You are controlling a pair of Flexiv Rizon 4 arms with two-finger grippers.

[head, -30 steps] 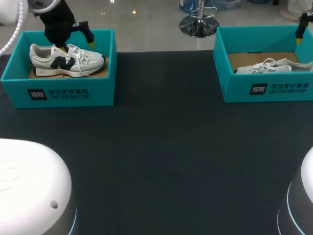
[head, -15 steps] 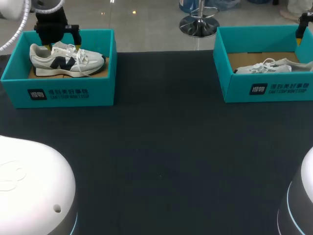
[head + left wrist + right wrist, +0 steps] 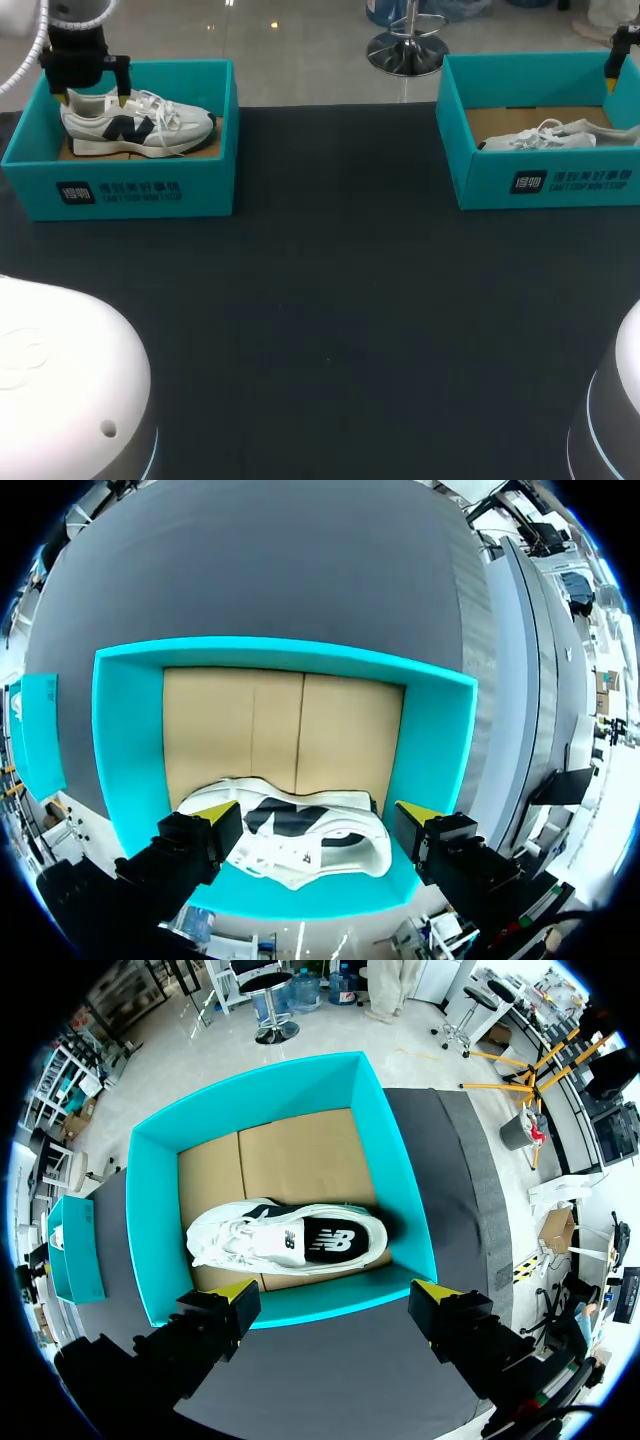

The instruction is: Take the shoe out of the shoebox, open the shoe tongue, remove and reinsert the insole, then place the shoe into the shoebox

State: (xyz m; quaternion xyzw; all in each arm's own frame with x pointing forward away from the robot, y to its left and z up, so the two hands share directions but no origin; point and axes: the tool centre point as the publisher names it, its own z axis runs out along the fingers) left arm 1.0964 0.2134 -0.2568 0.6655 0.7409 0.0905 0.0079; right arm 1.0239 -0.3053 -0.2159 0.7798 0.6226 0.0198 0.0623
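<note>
A table draped in dark cloth is seen, stretching from nine o'clock to three o'clock.

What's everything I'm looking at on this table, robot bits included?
left shoebox: 1, teal, open, far left of the table.
right shoebox: 1, teal, open, far right of the table.
left shoe: 1, white with dark side mark, lying in the left shoebox.
right shoe: 1, white with dark side mark, lying in the right shoebox.
table: 1, black, under both boxes.
left gripper: 1, black with yellow tips, open, over the left shoe's heel end.
right gripper: 1, black with yellow tips, open, above the right shoebox.
</note>
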